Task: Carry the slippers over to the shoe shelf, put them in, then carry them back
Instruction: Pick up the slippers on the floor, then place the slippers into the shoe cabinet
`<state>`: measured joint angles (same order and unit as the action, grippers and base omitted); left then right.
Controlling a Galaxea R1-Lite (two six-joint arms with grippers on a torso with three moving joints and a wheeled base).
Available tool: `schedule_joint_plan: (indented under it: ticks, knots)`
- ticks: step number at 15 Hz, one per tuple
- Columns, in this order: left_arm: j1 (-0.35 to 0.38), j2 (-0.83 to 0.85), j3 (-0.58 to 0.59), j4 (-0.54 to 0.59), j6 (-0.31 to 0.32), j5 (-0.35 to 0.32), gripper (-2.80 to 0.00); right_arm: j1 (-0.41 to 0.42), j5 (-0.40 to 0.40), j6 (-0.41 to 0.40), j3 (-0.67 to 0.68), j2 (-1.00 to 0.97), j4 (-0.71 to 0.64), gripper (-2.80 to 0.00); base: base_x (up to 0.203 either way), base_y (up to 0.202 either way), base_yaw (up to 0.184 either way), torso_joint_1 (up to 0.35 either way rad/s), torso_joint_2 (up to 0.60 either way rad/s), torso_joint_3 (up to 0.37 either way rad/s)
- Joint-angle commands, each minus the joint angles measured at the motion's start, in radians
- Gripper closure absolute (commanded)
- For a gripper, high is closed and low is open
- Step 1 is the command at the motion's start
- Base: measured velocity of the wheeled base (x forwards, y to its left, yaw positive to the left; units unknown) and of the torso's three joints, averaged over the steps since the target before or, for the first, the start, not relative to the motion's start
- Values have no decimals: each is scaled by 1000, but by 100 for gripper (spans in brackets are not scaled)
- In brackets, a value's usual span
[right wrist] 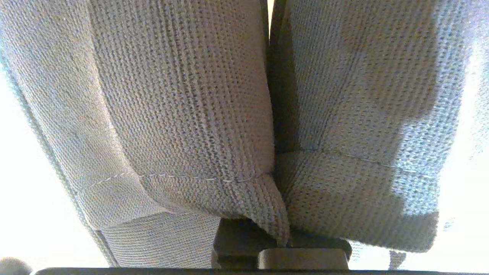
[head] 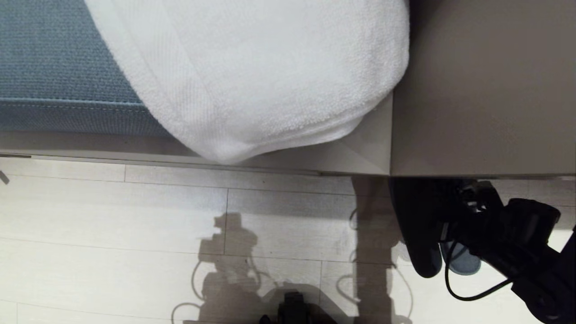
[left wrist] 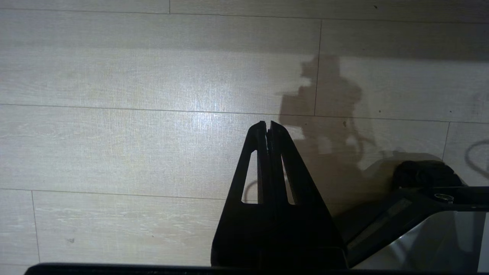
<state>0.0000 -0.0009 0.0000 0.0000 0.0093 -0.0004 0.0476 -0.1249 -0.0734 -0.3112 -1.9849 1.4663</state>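
Pale wood-plank flooring (head: 112, 216) fills the lower half of the head view, crossed by the robot's own shadow. Above it runs the front edge of a low bench with a blue woven cushion (head: 49, 58) on the left, and a folded white towel (head: 252, 72) lies over the cushion and hangs past its front edge. To the right of the towel sits a grey-beige panel (head: 481, 90), whose lower edge overhangs the floor.

Just below that panel, at the right of the head view, the right gripper (head: 450, 243) hangs over the floor on its dark arm, a black cable looping beneath it. Its jaws are closed tight on the slippers (right wrist: 237, 114), pinching both together. In the right wrist view the two slippers fill nearly the whole picture side by side, their knitted blue-grey uppers pressed against each other with a stitched seam running across each. In the head view they show as a dark shape and a bluish rounded end hanging below the jaws, the dark shape reaching up to the panel's lower edge.

The left gripper (left wrist: 267, 128) points at bare floor, its jaws closed together with nothing between them. Beside it lies part of the robot's base (left wrist: 420, 214).
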Motion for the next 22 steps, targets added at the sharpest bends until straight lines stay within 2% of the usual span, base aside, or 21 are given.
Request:
schedule_joint_plan:
  ticks: [1, 3, 9, 22]
  knots:
    - [0, 1, 0, 0, 0, 0, 0, -5, -5, -4, 100, 95, 16, 0, 0, 0, 0, 0, 0, 0]
    - [0, 1, 0, 0, -1, 0, 0, -9, -7, -18, 179, 92, 58, 0, 0, 0, 0, 0, 0, 0]
    - [0, 1, 0, 0, -2, 0, 0, -32, -11, -31, 302, 116, 64, 0, 0, 0, 0, 0, 0, 0]
    - [0, 1, 0, 0, -6, 0, 0, -41, -4, -35, 311, 304, 64, 0, 0, 0, 0, 0, 0, 0]
